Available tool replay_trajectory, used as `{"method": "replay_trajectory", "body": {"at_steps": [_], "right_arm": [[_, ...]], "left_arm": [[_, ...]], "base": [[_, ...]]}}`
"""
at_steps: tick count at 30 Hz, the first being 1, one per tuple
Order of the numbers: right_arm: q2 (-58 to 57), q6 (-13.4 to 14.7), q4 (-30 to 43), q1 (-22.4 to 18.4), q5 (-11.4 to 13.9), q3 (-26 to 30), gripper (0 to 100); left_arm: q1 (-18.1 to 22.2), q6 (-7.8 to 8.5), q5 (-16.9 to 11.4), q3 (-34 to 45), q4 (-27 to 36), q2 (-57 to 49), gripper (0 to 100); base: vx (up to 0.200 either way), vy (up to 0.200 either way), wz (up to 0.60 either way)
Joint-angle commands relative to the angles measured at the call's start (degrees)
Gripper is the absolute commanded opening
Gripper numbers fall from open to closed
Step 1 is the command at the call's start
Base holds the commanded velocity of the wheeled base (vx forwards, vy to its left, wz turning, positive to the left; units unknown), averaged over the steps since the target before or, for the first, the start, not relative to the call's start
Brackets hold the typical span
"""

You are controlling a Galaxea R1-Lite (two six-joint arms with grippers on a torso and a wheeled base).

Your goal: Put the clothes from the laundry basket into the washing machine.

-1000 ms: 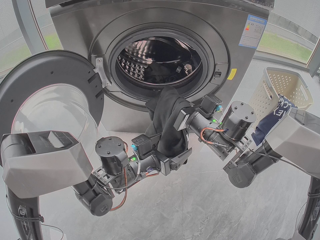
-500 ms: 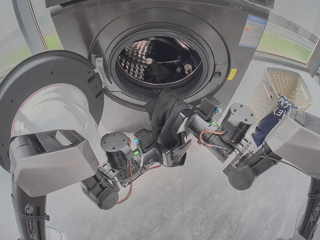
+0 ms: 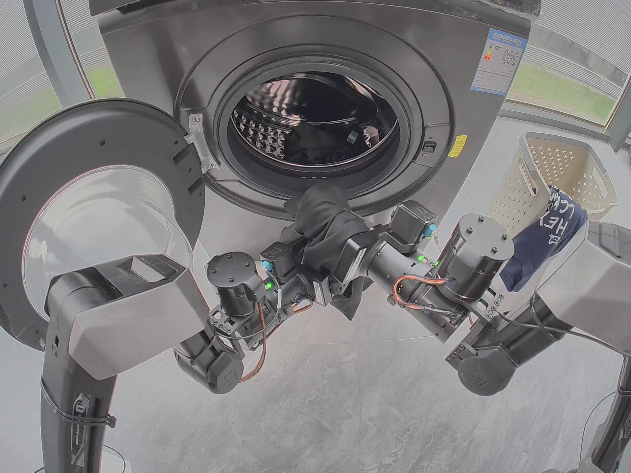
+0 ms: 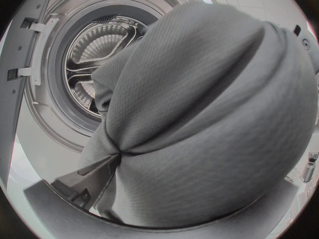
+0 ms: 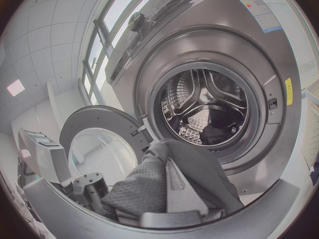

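Item 1, black garment [image 3: 325,221]: bunched just below the open mouth of the washing machine [image 3: 407,54], clenched in your right gripper [image 3: 343,257], left gripper [image 3: 332,292] beneath (grip hidden, cannot tell); watch the trailing hem, which may catch the rim and spill outside.

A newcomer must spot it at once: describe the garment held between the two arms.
Find the grey front-loading washing machine, its round door swung open. Just below the drum opening, a black garment hangs bunched where the two arms meet, gripped by the right gripper. Unlike the blue printed cloth at the white laundry basket, it is plain black.
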Motion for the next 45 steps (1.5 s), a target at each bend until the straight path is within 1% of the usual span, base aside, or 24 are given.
{"method": "replay_trajectory", "body": {"at_steps": [1,4,5,8,11,13,14,15,17,21,25,27,30,33,36,37,41,43,45], "right_arm": [[-1.44,0.00,0.09,1.84,-0.19,0.74,0],[-1.44,0.00,0.09,2.01,-0.36,0.74,0],[-1.44,0.00,0.09,2.10,-0.63,0.74,0],[-1.53,0.00,0.09,2.01,-0.72,0.83,0],[-2.32,0.00,-0.17,1.49,-0.72,2.15,0],[-3.37,0.08,-0.08,0.78,-0.80,3.99,0],[-3.37,0.08,-0.08,0.78,-0.80,3.99,0],[-3.99,0.08,-0.08,-0.97,-0.89,5.58,0],[-4.43,0.08,-0.08,-2.82,-0.80,6.45,0],[-4.43,0.43,0.09,-5.54,-0.80,7.86,0],[-3.46,0.61,0.09,-6.77,-0.89,10.15,0],[-2.14,0.79,-0.17,-7.30,-0.89,10.23,0],[-1.09,0.79,-0.70,-7.48,-1.07,9.79,0],[-1.26,0.61,-0.70,-6.86,-1.77,9.53,0],[-1.62,0.43,-0.70,-6.69,-1.77,9.53,0],[-1.88,0.35,-0.70,-6.60,-1.77,9.53,100],[-3.29,0.26,-0.70,-6.60,-1.51,10.23,100],[-5.48,-0.44,-0.79,-6.69,-0.72,14.98,100],[-7.59,-1.59,-0.87,-6.69,1.04,19.02,100]], "left_arm": [[0.25,-0.06,0.59,-0.95,-0.03,1.02,100],[0.33,-0.06,0.95,-1.39,-0.03,1.11,100],[0.33,-0.23,1.83,-2.36,-0.03,1.29,0],[0.42,-0.59,2.35,-3.06,-0.03,1.20,0],[0.86,-0.94,3.32,-4.12,-0.03,1.11,0],[1.39,-1.82,4.11,-4.73,-0.12,0.76,0],[1.39,-1.82,4.11,-4.73,-0.12,0.76,0],[1.83,-2.61,4.64,-5.08,-0.12,0.23,0],[2.18,-2.96,4.81,-4.91,-0.12,-0.38,0],[2.18,-3.31,4.90,-4.03,-0.12,-2.75,0],[1.57,-3.49,4.90,-2.45,-0.03,-5.39,0],[1.39,-3.49,4.90,-1.22,-0.12,-6.71,0],[1.04,-3.66,4.81,-0.25,-0.12,-7.68,0],[1.04,-3.57,4.81,0.10,-0.12,-7.76,0],[1.04,-3.57,4.81,0.36,-0.12,-7.76,0],[0.86,-3.57,4.81,0.45,-0.12,-7.94,0],[0.51,-3.57,4.81,1.86,-0.12,-9.26,0],[0.60,-3.49,4.81,5.02,-0.03,-11.72,0],[0.69,-3.49,4.81,7.40,-0.03,-13.48,0]], "base": [[0.000,0.000,0.00],[0.000,0.000,0.00],[0.000,0.000,0.00],[0.000,0.000,0.00],[0.000,0.000,0.00],[0.000,0.000,0.00],[0.000,0.000,0.00],[0.000,0.000,0.00],[0.000,0.000,0.00],[0.000,0.000,0.00],[0.000,0.000,0.00],[0.000,0.000,0.00],[0.000,0.000,0.00],[0.000,0.000,0.00],[0.000,0.000,0.00],[0.000,0.000,0.00],[0.000,0.000,0.00],[0.000,0.000,0.00],[0.000,0.000,0.00]]}}
